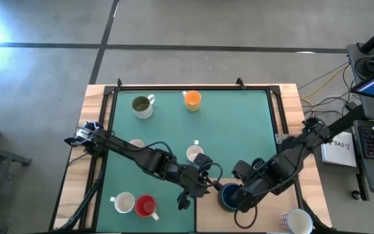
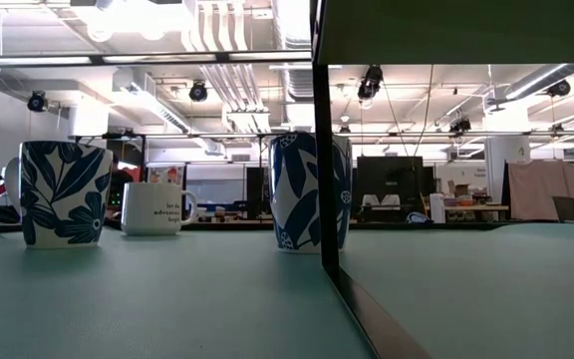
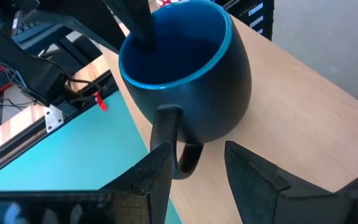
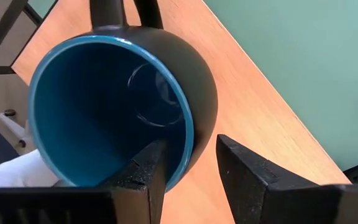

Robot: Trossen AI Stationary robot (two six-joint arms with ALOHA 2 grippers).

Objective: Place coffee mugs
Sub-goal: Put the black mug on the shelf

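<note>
High view, dark blue mug (image 1: 228,195): near front edge of the counter (image 1: 291,104), on bare wood just right of the green mat (image 1: 239,130), between both hands; partly covered by them.
High view, left hand (image 1: 208,188): just left of the mug; fingers too small to read.
High view, right hand (image 1: 237,198): at the mug's right side; fingers hard to make out.
High view, other mugs: olive-inside mug (image 1: 141,106) and orange mug (image 1: 191,99) near back edge, well apart from arms; white mug (image 1: 194,153) mid-mat; another white mug (image 1: 136,144) half hidden under left arm; white mug (image 1: 123,203) and red mug (image 1: 146,207) touching at front left; white mug (image 1: 299,221) cut off at front right.
High view, open room: mat's right half is bare.
Low view: no hand seen; dark post (image 2: 323,130) splits frame.
Left wrist view, left hand (image 3: 197,167): fingers spread either side of the mug's handle (image 3: 173,140), not clenched on it.
Right wrist view, right hand (image 4: 191,171): fingers straddle the rim (image 4: 179,99), one inside, one outside; grip contact cannot tell.
</note>
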